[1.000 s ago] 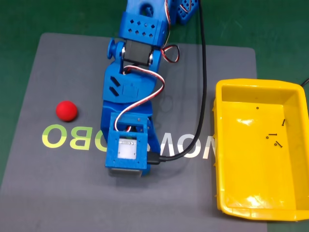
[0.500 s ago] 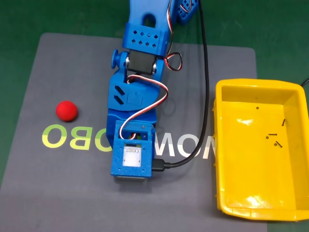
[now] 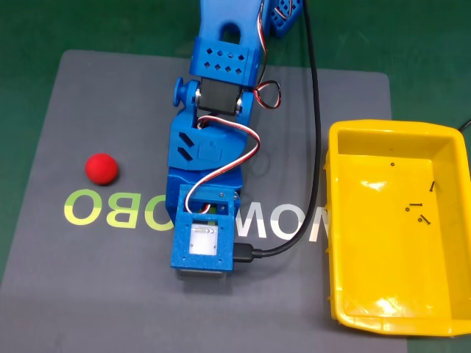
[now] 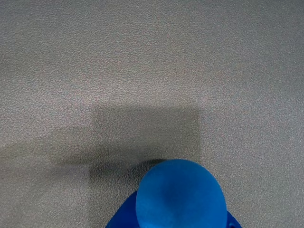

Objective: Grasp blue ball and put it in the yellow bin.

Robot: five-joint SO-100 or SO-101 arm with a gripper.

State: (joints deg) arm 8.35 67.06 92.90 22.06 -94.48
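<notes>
While my arm (image 3: 210, 147) reaches over the grey mat (image 3: 88, 287), the blue ball (image 4: 179, 194) sits at my gripper (image 4: 173, 221) in the wrist view; whether the jaws clamp it, I cannot tell. Right in the fixed view lies the yellow bin (image 3: 333, 220), left the red ball (image 3: 101, 168).

I'm seeing the blue ball (image 4: 179, 194) sitting at the bottom centre of the wrist view, a matte blue sphere with a faintly textured surface, blue plastic showing beneath it at the frame's bottom edge, grey mat beyond. I can't tell whether it's resting on the mat. I'm seeing the yellow bin (image 3: 333, 220) lying at the right side of the fixed view, glossy, rectangular, raised walls, open side up, a few small dark screws sitting inside toward its upper right.
</notes>
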